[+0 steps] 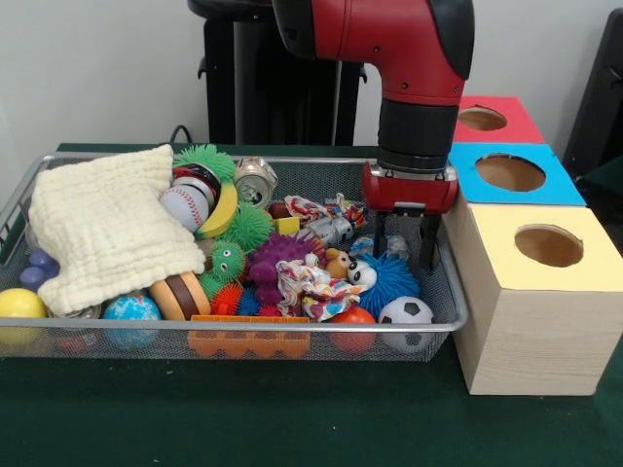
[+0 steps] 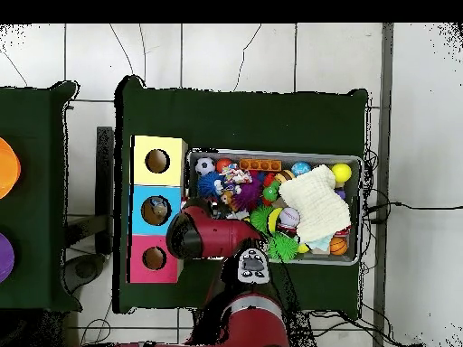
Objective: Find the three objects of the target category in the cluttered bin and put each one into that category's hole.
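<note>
Gripper (image 1: 406,245) of mine hangs low in the cluttered bin (image 1: 456,309), at the end nearest the three boxes, with its two dark fingers spread apart and nothing between them. Pale, see-through stuff shows just under and between the fingertips; I judge it may be one of the plastic bottles, though too little shows to be sure. A clearer candidate, silvery with a printed wrap, lies on its side at about ten o'clock from my gripper in the front view (image 1: 329,230), near the patterned cloth (image 1: 313,282); it could equally be a can. Its long axis seems to run across the picture, so I would have to turn my fingers across it. No other bottle shows; the cream towel (image 1: 102,226) hides much of the far end. The yellow-topped box (image 1: 548,245) stands at three o'clock, just beside the rim.
</note>
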{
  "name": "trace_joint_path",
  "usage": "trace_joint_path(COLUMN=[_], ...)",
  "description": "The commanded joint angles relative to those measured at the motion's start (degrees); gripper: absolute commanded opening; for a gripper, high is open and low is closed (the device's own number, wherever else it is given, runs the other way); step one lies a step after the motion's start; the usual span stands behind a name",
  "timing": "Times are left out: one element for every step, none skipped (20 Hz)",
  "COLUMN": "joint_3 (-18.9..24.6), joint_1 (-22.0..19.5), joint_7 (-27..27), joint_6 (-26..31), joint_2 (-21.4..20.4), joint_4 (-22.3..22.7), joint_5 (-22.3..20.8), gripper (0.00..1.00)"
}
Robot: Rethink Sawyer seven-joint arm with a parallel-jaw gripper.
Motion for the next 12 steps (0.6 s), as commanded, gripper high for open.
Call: trace_joint_path(joint_3=[5.40, 5.93, 6.27, 6.60, 6.67, 6.88, 6.84, 6.72, 6.70, 6.65, 6.48, 6.55], joint_1=[-3.07, -3.76, -4.22, -4.68, -4.86, -5.28, -5.40, -5.62, -5.82, -6.20, -6.30, -6.57], joint_7=[6.63, 5.70, 5.07, 4.44, 4.17, 3.60, 3.55, 3.23, 3.27, 3.13, 3.18, 3.03], joint_6=[3.53, 4.62, 5.58, 6.55, 6.93, 7.53, 7.63, 7.17, 7.07, 6.65, 6.72, 6.53], joint_2=[5.28, 5.03, 4.87, 4.70, 4.54, 4.06, 3.79, 3.48, 3.38, 3.16, 3.12, 3.20], joint_4=[1.47, 1.68, 1.81, 1.94, 2.17, 2.81, 3.29, 3.78, 4.12, 4.65, 4.85, 5.06], joint_5=[-1.75, -2.33, -2.59, -2.86, -3.05, -3.54, -3.73, -4.52, -4.81, -5.54, -5.77, -6.34], gripper=[1.00, 1.00, 1.00, 1.00, 1.00, 1.00, 1.00, 1.00, 1.00, 1.00, 1.00, 1.00])
